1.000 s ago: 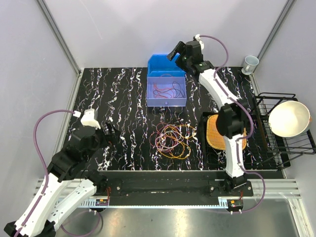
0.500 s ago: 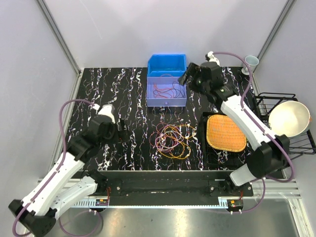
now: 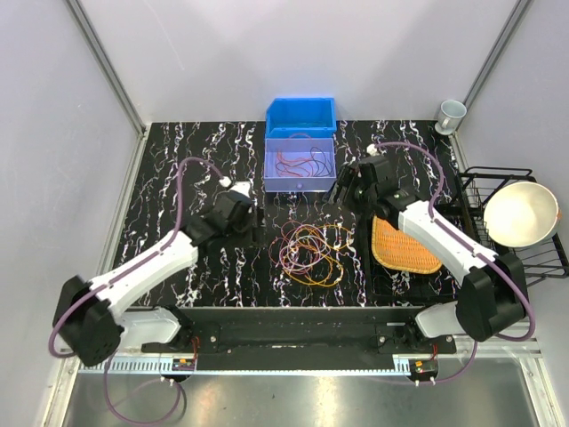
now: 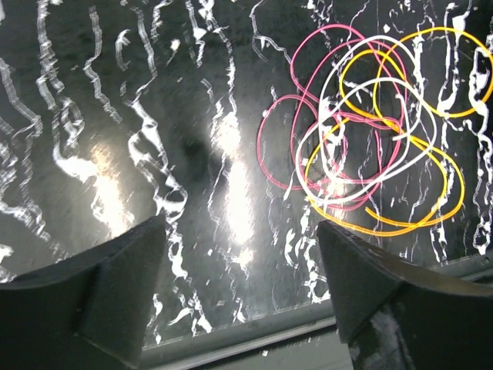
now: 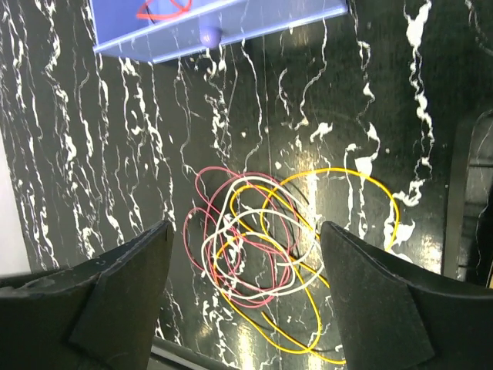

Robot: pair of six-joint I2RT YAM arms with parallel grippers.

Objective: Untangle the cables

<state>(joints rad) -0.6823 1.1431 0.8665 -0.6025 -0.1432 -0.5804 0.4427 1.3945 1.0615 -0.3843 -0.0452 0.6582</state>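
Nearest the arm bases, the cables [image 3: 310, 253] lie in 1 loose heap on the black marbled table [image 3: 178, 178], about midway between its left and right sides. They are thin loops of pink-red, yellow and orange, with a pale one showing in the wrist views [image 4: 362, 135] [image 5: 258, 254], all crossing over each other. Just right of the heap is a black tray [image 3: 369, 267] holding an orange woven mat [image 3: 404, 245], partly under the right arm. Further right stands a black wire rack [image 3: 498, 178] with a pale bowl [image 3: 520, 213] in it.

The left gripper [image 3: 252, 216] [image 4: 240, 231] sits to the left of the heap, its 2 fingers spread wide over bare table, with nothing between them; the loops lie off to one side of it. The right gripper [image 3: 341, 189] [image 5: 246, 231] hangs a little beyond the heap on the right, also spread wide and holding nothing, looking down on the loops.

Beyond both, a blue bin [image 3: 300, 114] [image 5: 231, 31] holds a few more wires [image 3: 298, 165], red and dark. At the far right corner stands a small pale cup [image 3: 452, 114].
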